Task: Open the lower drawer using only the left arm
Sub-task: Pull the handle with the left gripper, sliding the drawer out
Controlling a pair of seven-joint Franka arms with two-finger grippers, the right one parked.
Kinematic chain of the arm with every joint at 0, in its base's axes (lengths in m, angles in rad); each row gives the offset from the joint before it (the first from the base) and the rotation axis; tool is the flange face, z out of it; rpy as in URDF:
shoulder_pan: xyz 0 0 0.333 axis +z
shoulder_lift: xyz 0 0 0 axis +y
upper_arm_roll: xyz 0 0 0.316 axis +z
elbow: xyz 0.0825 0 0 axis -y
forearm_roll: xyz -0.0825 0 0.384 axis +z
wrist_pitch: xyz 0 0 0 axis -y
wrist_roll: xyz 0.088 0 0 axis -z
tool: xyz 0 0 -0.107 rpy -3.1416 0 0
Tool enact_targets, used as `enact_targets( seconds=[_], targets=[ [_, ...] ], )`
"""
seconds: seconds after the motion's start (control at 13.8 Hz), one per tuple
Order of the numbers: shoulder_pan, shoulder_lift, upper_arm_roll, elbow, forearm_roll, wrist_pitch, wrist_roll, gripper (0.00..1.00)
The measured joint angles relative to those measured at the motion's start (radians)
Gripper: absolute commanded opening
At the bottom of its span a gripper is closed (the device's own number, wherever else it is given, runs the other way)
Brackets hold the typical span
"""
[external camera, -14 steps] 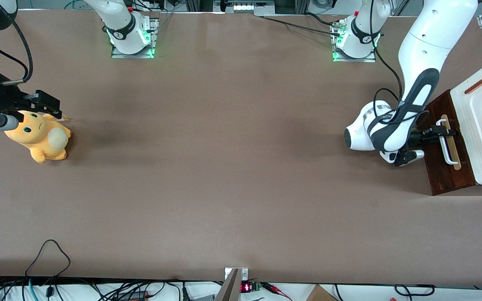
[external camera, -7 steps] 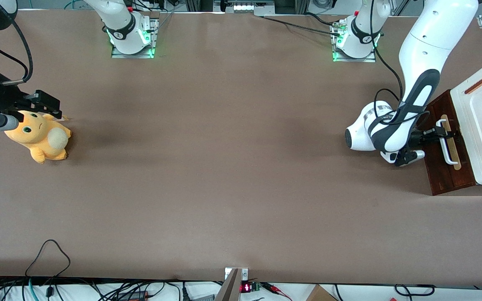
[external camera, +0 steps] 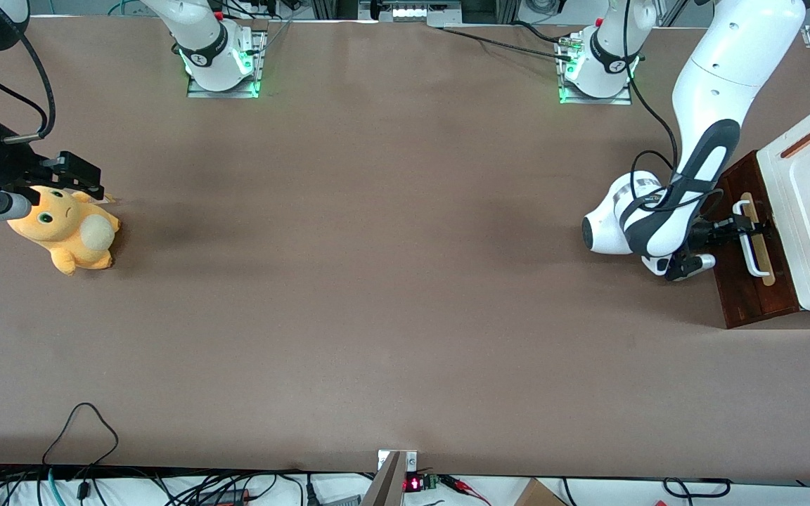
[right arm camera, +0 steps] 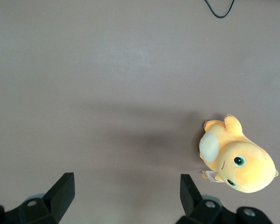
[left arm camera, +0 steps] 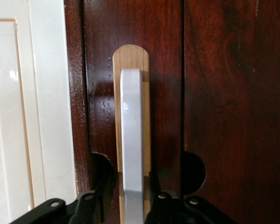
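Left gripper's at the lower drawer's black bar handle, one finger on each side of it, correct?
Not quite: the handle is white, not black, as the left wrist view shows. The rest holds: the gripper is at the lower drawer, with a finger on each side of the bar.
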Motion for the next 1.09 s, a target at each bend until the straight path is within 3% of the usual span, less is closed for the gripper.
enact_targets(
  seconds=[0.65, 1.09],
  targets=[
    [0.000, 0.004, -0.001, 0.001, 0.007, 0.007, 0.000, 0.21],
    [0.001, 0.010, -0.001, 0.004, 0.009, 0.006, 0.000, 0.00]
  ],
)
